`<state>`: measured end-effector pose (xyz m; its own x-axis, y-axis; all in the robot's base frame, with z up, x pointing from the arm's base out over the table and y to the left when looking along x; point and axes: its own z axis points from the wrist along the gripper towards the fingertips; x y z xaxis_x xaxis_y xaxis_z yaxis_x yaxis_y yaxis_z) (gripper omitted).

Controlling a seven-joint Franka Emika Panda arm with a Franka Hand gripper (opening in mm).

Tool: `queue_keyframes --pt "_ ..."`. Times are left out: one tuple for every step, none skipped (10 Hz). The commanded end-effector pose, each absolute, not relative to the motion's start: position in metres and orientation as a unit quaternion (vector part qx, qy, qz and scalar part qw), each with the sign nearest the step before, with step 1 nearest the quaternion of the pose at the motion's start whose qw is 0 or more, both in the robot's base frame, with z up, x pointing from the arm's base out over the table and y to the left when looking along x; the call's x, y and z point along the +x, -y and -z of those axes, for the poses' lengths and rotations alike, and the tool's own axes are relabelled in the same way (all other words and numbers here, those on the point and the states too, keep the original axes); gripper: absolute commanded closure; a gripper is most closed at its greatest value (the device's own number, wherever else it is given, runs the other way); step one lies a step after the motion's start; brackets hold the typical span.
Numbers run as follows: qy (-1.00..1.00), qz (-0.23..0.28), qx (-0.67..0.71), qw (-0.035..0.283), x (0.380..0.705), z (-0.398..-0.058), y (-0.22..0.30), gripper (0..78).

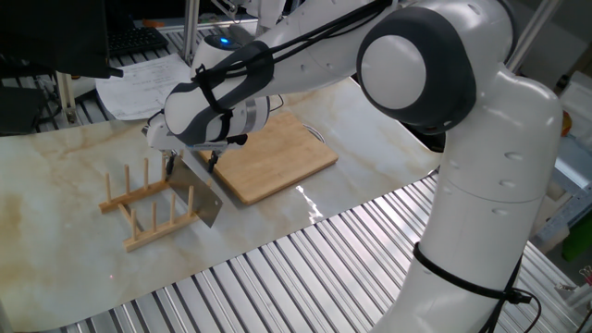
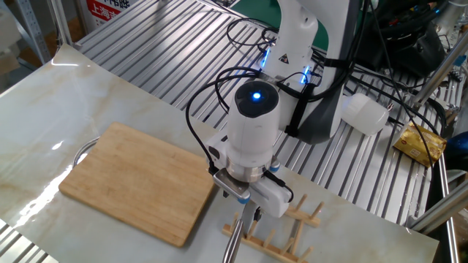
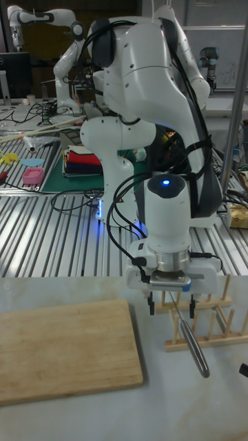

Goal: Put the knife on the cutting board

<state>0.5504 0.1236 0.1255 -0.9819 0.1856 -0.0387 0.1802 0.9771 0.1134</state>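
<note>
A pale marbled surface (image 1: 55,176) lies under the gripper (image 3: 170,309) on a bench of ribbed metal slats (image 2: 161,51), with loose papers (image 1: 139,83) and a dark keyboard (image 1: 139,39) behind it and a second white robot arm (image 3: 62,48) far back.
</note>
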Motion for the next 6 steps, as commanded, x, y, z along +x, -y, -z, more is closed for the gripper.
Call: queue_keyframes --pt "-0.994 -0.039 0.102 0.007 0.551 -0.127 -0.124 0.1" --pt "-0.994 -0.043 0.100 0.004 0.548 -0.130 -0.128 0.1" --pt "-0.994 -0.042 0.100 0.003 0.546 -0.130 -0.133 0.1" --pt "-0.994 -0.041 0.099 0.001 0.544 -0.130 -0.136 0.1" --pt "-0.995 -0.041 0.091 0.000 0.542 -0.127 -0.141 0.1" --pt "-0.996 -0.039 0.075 0.001 0.543 -0.126 -0.141 0.1"
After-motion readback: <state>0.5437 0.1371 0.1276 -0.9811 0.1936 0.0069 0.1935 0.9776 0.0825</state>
